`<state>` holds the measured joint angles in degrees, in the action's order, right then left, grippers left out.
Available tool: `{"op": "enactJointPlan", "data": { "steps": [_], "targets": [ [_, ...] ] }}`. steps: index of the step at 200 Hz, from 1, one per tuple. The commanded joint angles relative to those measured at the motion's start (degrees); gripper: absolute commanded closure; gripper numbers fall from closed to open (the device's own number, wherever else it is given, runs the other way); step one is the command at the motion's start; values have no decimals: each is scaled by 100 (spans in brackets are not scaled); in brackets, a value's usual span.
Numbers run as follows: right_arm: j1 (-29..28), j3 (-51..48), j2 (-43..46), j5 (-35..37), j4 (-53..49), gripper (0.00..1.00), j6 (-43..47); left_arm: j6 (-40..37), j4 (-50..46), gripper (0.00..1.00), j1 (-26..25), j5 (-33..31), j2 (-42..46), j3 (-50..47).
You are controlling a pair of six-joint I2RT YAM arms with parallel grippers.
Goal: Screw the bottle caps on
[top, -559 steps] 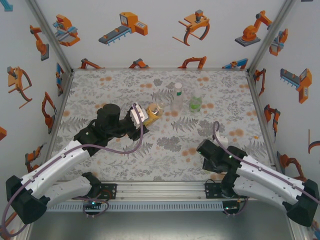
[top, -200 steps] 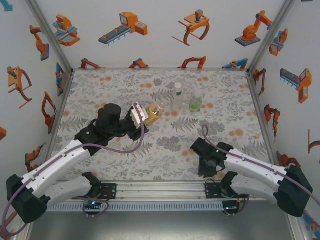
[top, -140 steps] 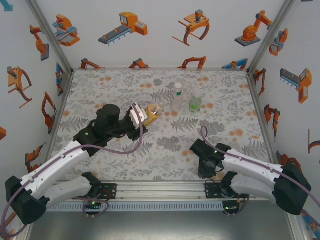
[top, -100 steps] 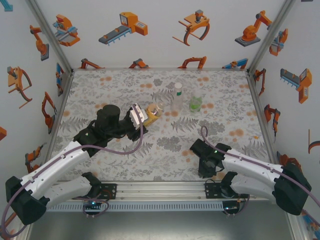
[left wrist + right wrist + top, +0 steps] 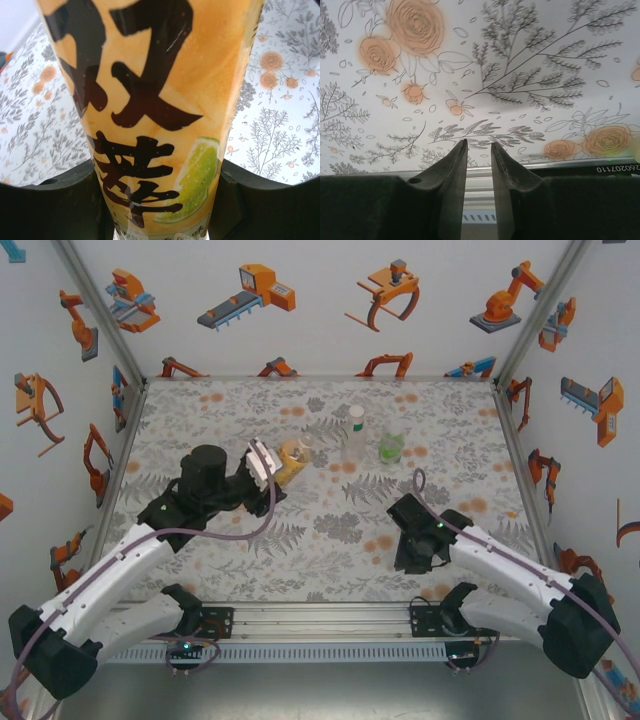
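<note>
My left gripper (image 5: 264,464) is shut on the yellow-orange bottle (image 5: 291,459), which it holds tilted above the table left of centre. In the left wrist view that bottle's label (image 5: 150,110) stands between the two dark fingers (image 5: 50,205). A slim colourless bottle (image 5: 354,440) with a white cap (image 5: 356,412) stands upright at the back middle. The short green-tinted bottle (image 5: 391,447) is just right of it. My right gripper (image 5: 407,562) hovers low near the front edge. Its jaws (image 5: 479,144) are a narrow slit apart with nothing between them.
The floral table cover (image 5: 330,530) runs between the arms. A metal rail (image 5: 320,618) lies along the near edge, just under my right gripper's fingers. Patterned walls close in the back and both sides.
My left gripper has carried the yellow-orange bottle a little left and back. The right arm has shifted slightly left and turned, with its jaws a hair apart.
</note>
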<state>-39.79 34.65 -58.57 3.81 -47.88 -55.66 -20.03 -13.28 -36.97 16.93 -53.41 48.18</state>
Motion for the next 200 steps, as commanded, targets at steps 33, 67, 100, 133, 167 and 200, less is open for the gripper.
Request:
{"op": "enactJointPlan", "data": {
  "steps": [33, 67, 100, 133, 167, 200],
  "targets": [
    [1226, -239, 679, -243, -330, 65, -426, 430, -635, 100, 637, 144, 599, -17],
    [1954, -277, 796, -233, -736, 63, -781, 261, -1309, 100, 787, -192, 903, -17],
    [2399, -22, 536, 130, -1459, 61, -963, 171, -1554, 100, 854, -370, 1007, -61],
    [2768, -91, 542, 287, -1730, 58, -1306, 237, -1531, 100, 892, -380, 979, -134],
    [3114, -92, 531, 471, -1911, 48, -1592, 206, -1573, 100, 993, -269, 840, -125],
    [3233, -98, 425, 662, -2015, 38, -2217, 261, -1461, 100, 1176, 84, 771, -142]
  ]
}}
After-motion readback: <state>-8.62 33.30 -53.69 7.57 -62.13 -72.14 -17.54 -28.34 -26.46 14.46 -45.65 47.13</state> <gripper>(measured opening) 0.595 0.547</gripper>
